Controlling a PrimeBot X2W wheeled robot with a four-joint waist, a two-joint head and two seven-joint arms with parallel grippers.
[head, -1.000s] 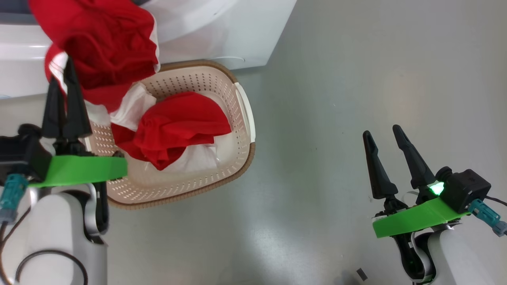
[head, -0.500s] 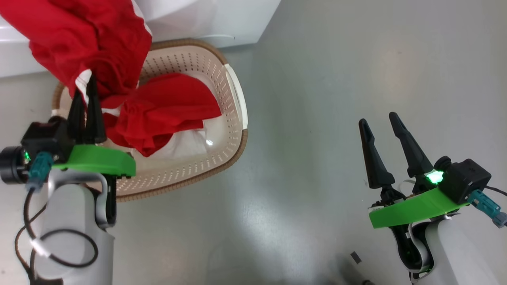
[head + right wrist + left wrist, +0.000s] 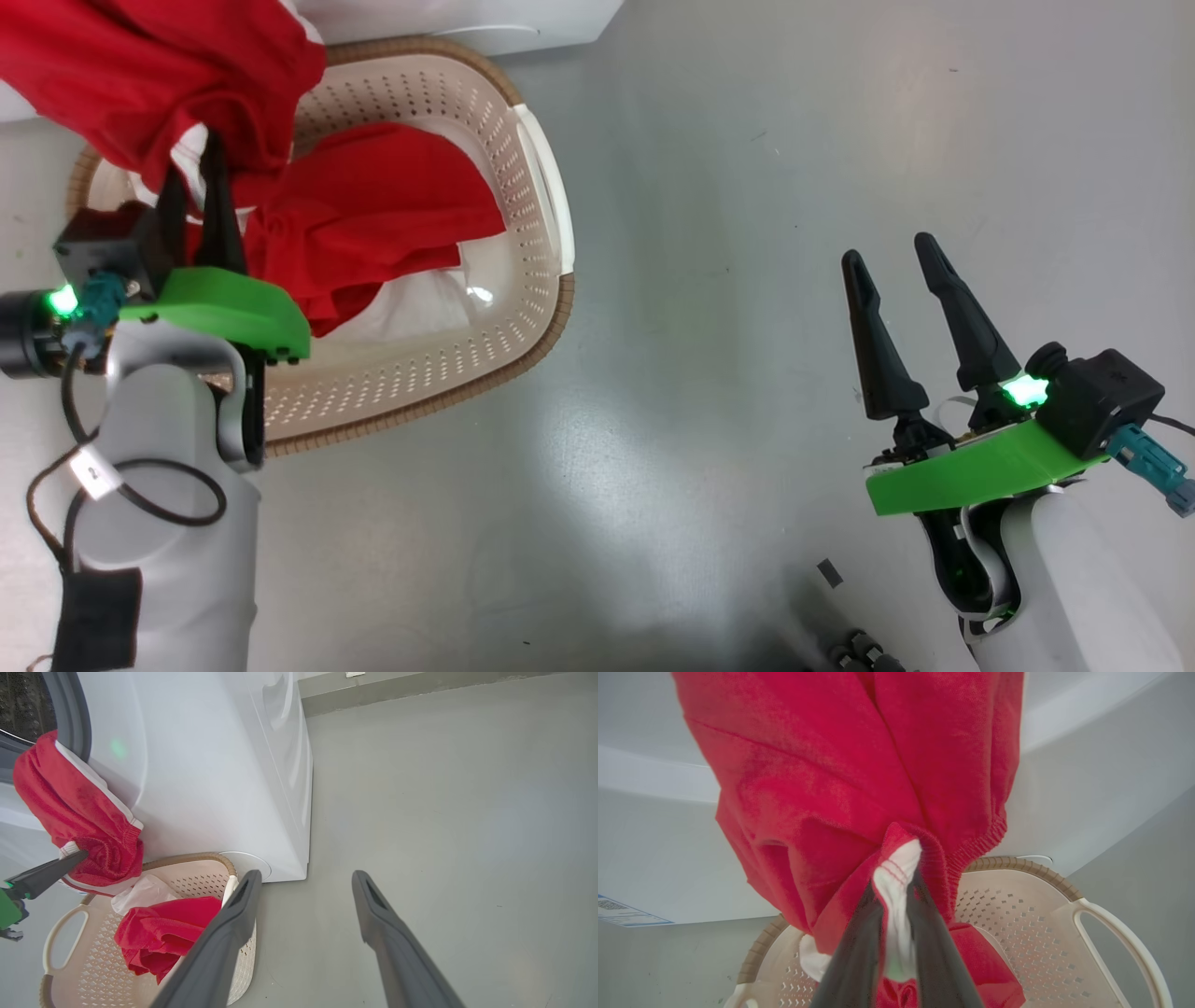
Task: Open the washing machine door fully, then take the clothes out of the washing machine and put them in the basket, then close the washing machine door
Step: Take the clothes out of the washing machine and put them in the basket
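Since a second ago our left tool has lowered the red garment over the left end of the basket. The tool is starting to let go of the garment's white hem, and the cloth's far end hangs at the opening of the washing machine. A second red garment lies in the basket. Our right tool hangs over the floor, fingers wide apart and holding nothing.

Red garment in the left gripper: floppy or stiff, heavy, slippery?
Probably floppy: the red garment sags in folds. Likely light, since the left gripper held it by a cuff pinch. It could drape over the basket rim.
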